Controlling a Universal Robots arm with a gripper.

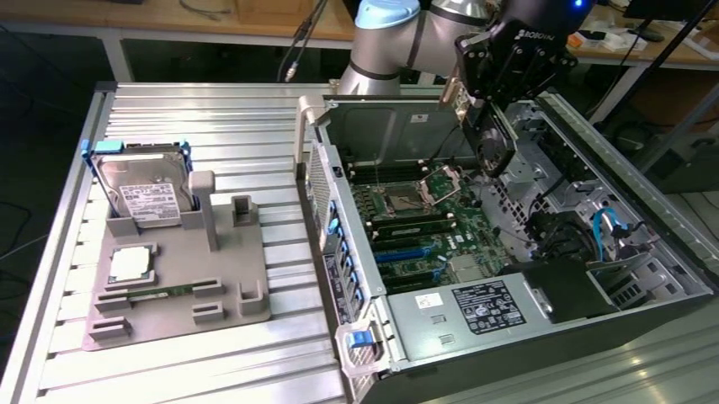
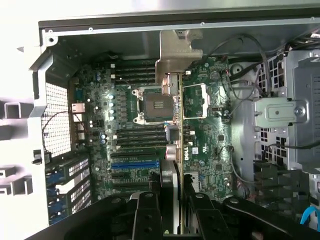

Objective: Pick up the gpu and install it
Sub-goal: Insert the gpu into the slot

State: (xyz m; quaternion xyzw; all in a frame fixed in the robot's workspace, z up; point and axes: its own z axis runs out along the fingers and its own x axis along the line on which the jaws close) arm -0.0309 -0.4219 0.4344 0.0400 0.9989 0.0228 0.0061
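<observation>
- Nearest in the exterior view: open computer case (image 1: 337, 278) lying on its side, with a labelled power supply (image 1: 486, 307) at its near end.
- On the exterior view's left, just beside the case: grey fixture tray (image 1: 168, 318) resting on the ribbed metal table (image 1: 202, 109). Carries a narrow green memory stick (image 1: 157, 294) and a square silver chip (image 1: 131, 263). At its far end, a silver hard drive (image 1: 141, 194) propped up in a blue frame.
- Farther in, on the floor of the case: green motherboard (image 1: 422, 231) (image 2: 125, 130) with an open processor socket (image 1: 402, 200) (image 2: 155, 106). Black and blue expansion slots (image 1: 405, 265) (image 2: 135, 164) on the near side of the socket.
- Above the motherboard, within the case opening: gpu (image 1: 496, 151) (image 2: 176, 145), hanging on edge and clear of the slots. Seen edge-on in the wrist view, crossing just beside the socket, with the silver bracket (image 2: 176, 57) at the end farthest from the wrist.
- Clamped on the gpu's upper part: black gripper (image 1: 486, 105) (image 2: 175, 220), jaws closed against both faces of the card.
- Behind the case: grey and pale blue arm (image 1: 382, 38), then a wooden bench (image 1: 168, 17).
</observation>
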